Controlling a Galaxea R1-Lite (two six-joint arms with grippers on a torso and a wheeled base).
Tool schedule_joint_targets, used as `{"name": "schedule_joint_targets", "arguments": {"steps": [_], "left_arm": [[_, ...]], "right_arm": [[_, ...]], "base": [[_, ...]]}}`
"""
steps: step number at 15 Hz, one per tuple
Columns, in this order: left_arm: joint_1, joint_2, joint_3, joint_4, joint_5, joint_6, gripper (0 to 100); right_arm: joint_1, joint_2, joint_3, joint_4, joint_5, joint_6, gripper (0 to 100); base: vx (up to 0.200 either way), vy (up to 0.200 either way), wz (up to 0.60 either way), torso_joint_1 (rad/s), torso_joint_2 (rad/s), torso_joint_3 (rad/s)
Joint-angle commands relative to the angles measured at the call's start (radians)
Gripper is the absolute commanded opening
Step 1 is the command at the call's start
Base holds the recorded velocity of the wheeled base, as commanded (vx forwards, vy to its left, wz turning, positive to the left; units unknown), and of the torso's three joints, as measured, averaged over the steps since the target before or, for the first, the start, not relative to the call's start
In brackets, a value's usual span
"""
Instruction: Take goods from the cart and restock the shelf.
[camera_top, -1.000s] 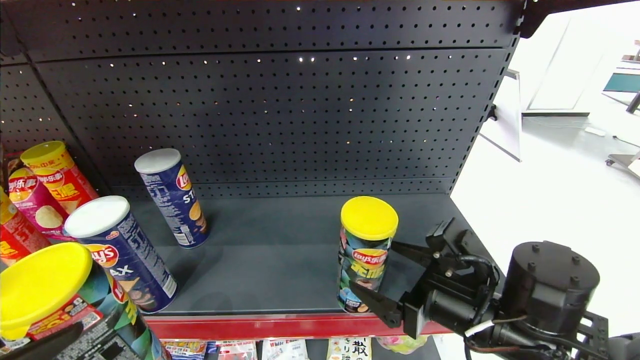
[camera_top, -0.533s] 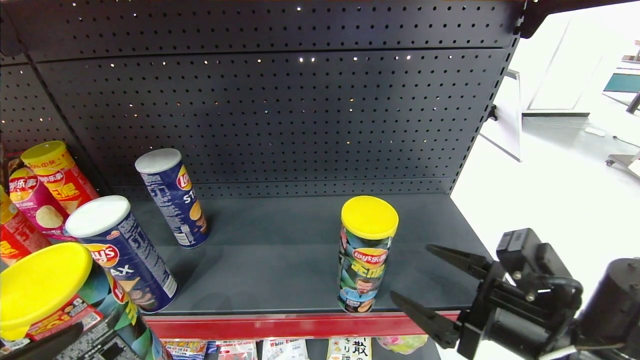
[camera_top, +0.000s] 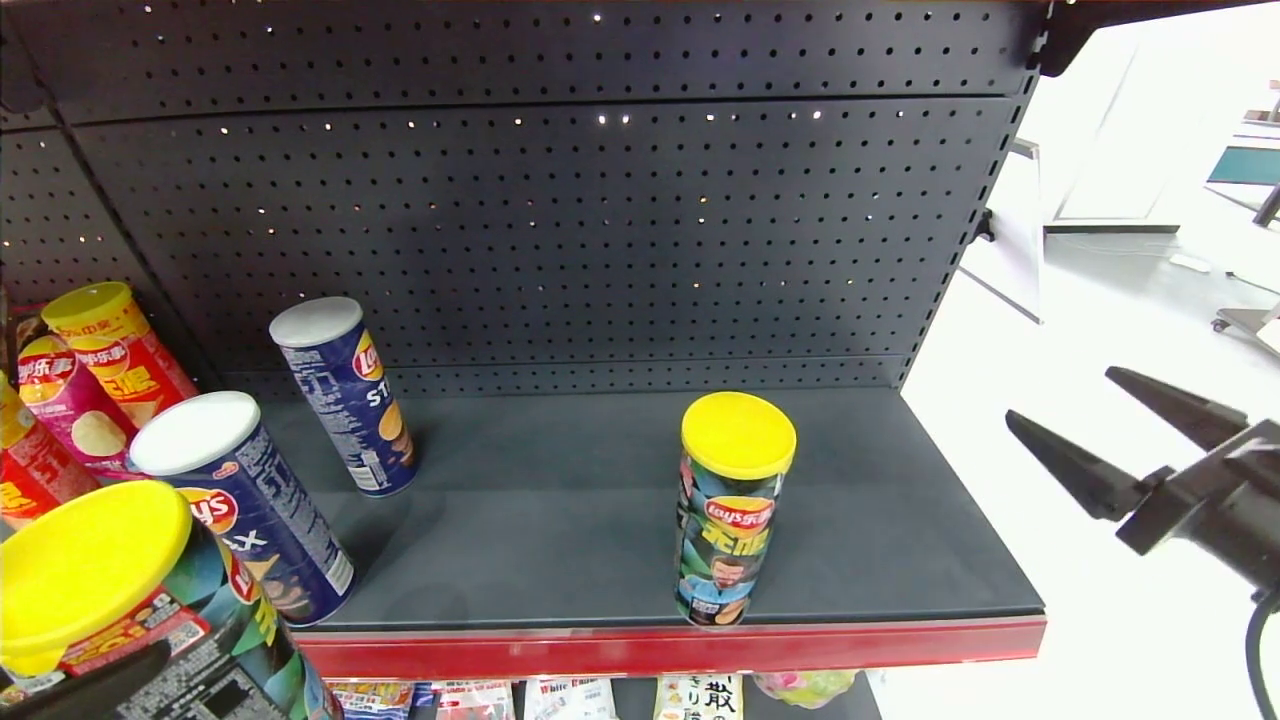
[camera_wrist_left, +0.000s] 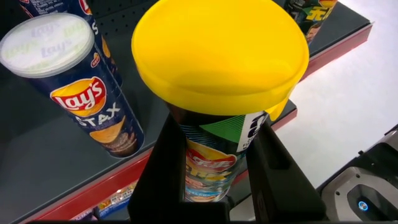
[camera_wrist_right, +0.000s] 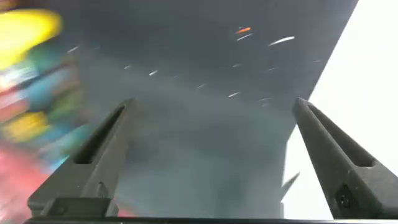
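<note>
Beside the dark pegboard shelf (camera_top: 560, 500), the right gripper (camera_top: 1060, 394), spread wide and empty, has backed off to 3 o'clock of the yellow-lidded can (camera_top: 735, 510), left upright by the front edge: 1 stocked, while the left gripper (camera_wrist_left: 221, 124) clamps a 2nd can (camera_wrist_left: 217, 56).

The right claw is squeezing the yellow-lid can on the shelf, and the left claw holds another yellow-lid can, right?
No. The right claw is open, off beside the shelf, apart from that yellow-lid can; the head view shows it. The left claw does hold another yellow-lid can.
</note>
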Motion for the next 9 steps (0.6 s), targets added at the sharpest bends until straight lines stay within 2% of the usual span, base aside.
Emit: {"name": "schedule_joint_targets", "arguments": {"steps": [1,3,4,6,8,9], "left_arm": [[0.001,0.006,-0.018,-0.001,0.0,0.001,0],[0.0,0.007,-0.027,-0.001,0.0,0.001,0],[0.001,0.007,-0.027,-0.007,0.0,0.001,0],[0.001,0.006,-0.025,-0.033,0.0,0.001,0],[0.0,0.004,-0.024,-0.046,0.0,0.001,0],[0.0,0.004,-0.021,-0.05,0.001,0.001,0]], "right_arm": [[-0.248,-0.083,-0.232,0.203,0.098,0.007,100],[-0.263,-0.249,-0.288,0.535,0.104,0.005,100],[-0.263,-0.309,-0.287,0.624,0.101,0.005,100],[-0.263,-0.576,-0.235,0.937,0.101,0.004,100],[-0.266,-0.852,-0.256,1.312,0.093,0.002,100],[-0.266,-0.913,-0.268,1.395,0.092,0.002,100]], "base": [[0.0,0.0,0.0,0.0,0.0,0.0],[0.0,0.0,0.0,0.0,0.0,0.0],[0.0,0.0,0.0,0.0,0.0,0.0],[0.0,0.0,0.0,0.0,0.0,0.0],[0.0,0.0,0.0,0.0,0.0,0.0],[0.0,0.0,0.0,0.0,0.0,0.0]]}}
